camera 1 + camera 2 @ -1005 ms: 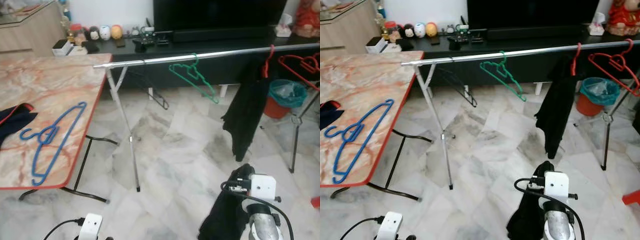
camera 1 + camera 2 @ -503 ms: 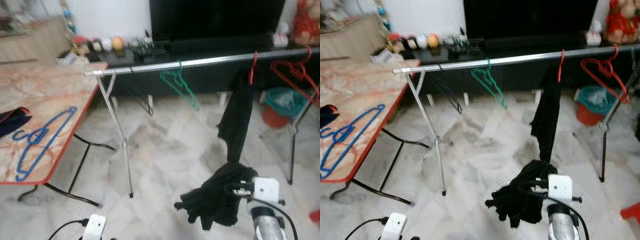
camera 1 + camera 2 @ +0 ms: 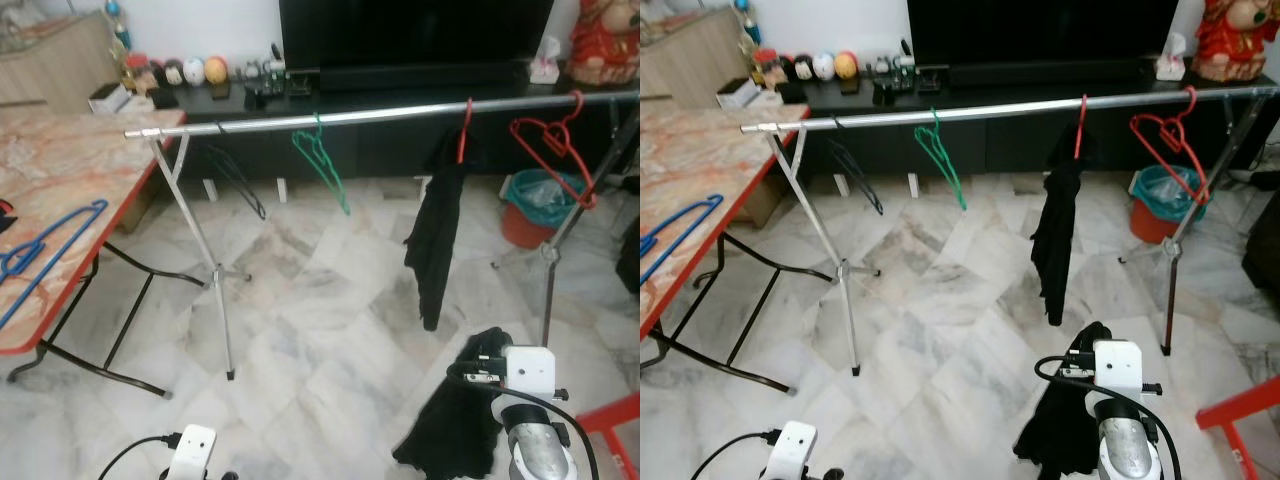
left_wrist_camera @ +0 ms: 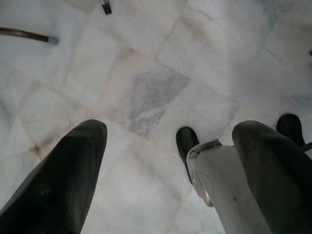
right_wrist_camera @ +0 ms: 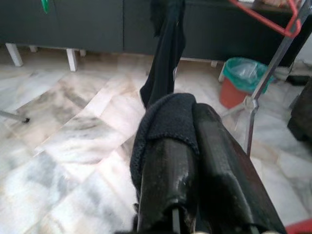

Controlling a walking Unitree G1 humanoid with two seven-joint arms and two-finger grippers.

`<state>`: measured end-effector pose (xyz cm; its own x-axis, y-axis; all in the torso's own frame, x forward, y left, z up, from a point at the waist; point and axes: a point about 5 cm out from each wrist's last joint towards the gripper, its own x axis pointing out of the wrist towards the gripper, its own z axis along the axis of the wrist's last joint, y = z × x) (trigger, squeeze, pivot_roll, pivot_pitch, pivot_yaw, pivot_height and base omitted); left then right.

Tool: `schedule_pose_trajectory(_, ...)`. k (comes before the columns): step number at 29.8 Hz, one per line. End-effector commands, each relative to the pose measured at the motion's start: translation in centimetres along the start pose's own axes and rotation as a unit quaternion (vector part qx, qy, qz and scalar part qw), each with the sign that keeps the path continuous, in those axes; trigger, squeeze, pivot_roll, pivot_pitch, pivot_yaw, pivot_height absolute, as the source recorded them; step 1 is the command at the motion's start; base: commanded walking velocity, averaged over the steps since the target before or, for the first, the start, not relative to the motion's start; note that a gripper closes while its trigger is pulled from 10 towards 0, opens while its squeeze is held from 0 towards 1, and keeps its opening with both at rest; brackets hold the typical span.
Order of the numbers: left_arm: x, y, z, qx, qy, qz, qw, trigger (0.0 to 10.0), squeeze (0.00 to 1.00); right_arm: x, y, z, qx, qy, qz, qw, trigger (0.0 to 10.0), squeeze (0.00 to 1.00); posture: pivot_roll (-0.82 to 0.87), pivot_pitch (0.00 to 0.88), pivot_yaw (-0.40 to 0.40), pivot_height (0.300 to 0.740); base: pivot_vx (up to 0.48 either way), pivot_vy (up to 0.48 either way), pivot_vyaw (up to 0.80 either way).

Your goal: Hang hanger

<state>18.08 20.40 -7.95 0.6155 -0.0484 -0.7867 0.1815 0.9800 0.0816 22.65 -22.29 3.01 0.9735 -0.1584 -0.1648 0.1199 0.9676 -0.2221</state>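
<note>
The right gripper [image 5: 183, 146] pinches a black cloth [image 3: 455, 420] at lower right. The left gripper [image 4: 165, 161] is spread — wrist view alone reveals this. Red hanger [image 3: 548, 150] hangs on the rail [image 3: 380, 113], upper right.

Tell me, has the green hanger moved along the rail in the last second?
No. The green hanger hangs at the same spot on the rail, between the black hanger and the black garment; the camera turned.
</note>
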Motion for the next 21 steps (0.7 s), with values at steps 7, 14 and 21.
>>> schedule_pose_trajectory(7, -0.2, 0.5, 0.0, 0.035, -0.015, -0.006, 0.999, 10.0, 0.0, 0.1, 1.2, 1.3, -0.012, 0.01, 0.144, 0.989, 10.0, 0.0, 0.01, 0.02, 0.046, 0.74, 0.0, 0.0, 0.0)
schedule_pose_trajectory(14, -0.2, -0.1, 1.0, 0.08, -0.046, -0.046, 0.995, 10.0, 0.0, -1.3, 1.2, 2.4, -0.071, 0.052, 0.324, 0.942, 10.0, 0.0, 0.0, 0.022, 0.042, 0.74, 0.0, 0.0, 0.0)
schedule_pose_trajectory(21, -0.4, 1.3, 13.0, 0.131, -0.225, -0.122, 0.958, 10.0, 0.0, -1.8, 1.2, 4.6, -0.089, 0.059, 0.42, 0.901, 10.0, 0.0, 0.01, 0.02, 0.035, 0.74, 0.0, 0.0, 0.0)
